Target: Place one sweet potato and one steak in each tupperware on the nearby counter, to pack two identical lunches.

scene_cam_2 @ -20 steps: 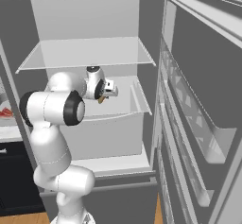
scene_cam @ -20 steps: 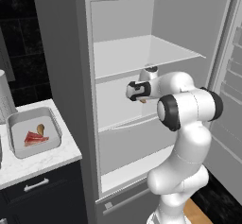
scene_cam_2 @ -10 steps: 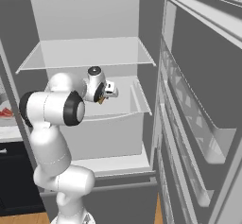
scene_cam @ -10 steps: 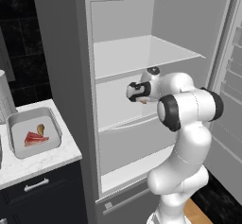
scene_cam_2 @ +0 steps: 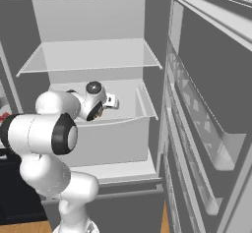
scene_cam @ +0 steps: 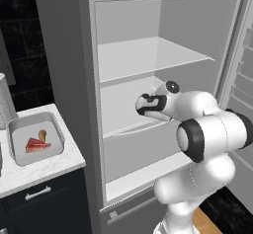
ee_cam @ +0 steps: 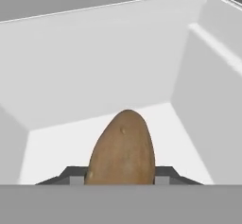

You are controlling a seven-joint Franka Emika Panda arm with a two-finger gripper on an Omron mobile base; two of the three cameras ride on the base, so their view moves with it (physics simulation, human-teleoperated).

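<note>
My gripper [ee_cam: 122, 178] is shut on a brown sweet potato [ee_cam: 123, 147], which sticks out forward between the fingertips [ee_cam: 71, 176]. The hand [scene_cam: 148, 105] hangs inside the open fridge, just above the white drawer [ee_cam: 94, 86]. From the right side the gripper [scene_cam_2: 98, 110] shows a bit of brown at its tip. Far to the left, a light-grey tupperware [scene_cam: 55, 128] sits on the marble counter [scene_cam: 44, 166]. It holds a red steak [scene_cam: 37, 145] and another sweet potato [scene_cam: 43, 135].
The fridge stands open with a glass shelf [scene_cam: 148, 55] above the hand. Its door [scene_cam_2: 206, 109] with racks swings out on the right. A grey cylinder [scene_cam: 4, 102] stands behind the tub. Black cabinet fronts [scene_cam: 44, 198] lie under the counter.
The hand, still holding the sweet potato, has dropped a little over the drawer, and the elbow has sunk with it. The tub and its contents have not moved.
</note>
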